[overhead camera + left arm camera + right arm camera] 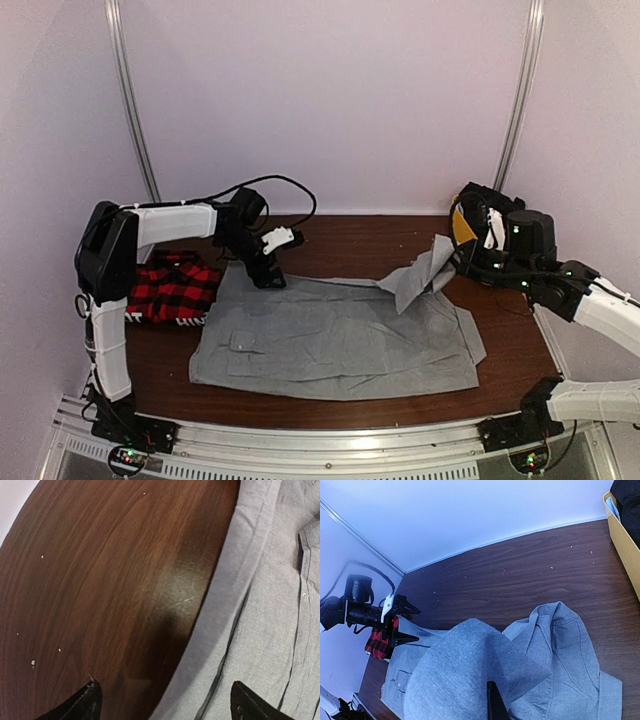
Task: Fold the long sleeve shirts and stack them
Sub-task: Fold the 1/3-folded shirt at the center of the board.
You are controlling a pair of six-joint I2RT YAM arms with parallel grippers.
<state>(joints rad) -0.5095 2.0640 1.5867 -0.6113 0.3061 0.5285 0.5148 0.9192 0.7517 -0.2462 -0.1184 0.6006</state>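
Note:
The grey long sleeve shirt (pixel 340 335) lies spread across the middle of the table, chest pocket toward the left. Its far right part (pixel 422 272) is lifted off the table, with my right gripper (pixel 455 262) shut on it. In the right wrist view that raised grey cloth (pixel 470 670) drapes over one dark finger (pixel 494 700). The red-and-black plaid shirt (pixel 175 290) sits bunched at the left, beside the left arm. My left gripper (pixel 268 270) hangs open over the grey shirt's far left edge (pixel 220 630). One fingertip (pixel 86 702) is over bare wood and the other over cloth.
A yellow bin (pixel 462 225) stands at the far right behind the right gripper, also visible as the yellow bin (pixel 622 535) in the right wrist view. The brown wooden table (pixel 360 240) shows bare along the back. A black cable (pixel 290 190) loops above the left arm.

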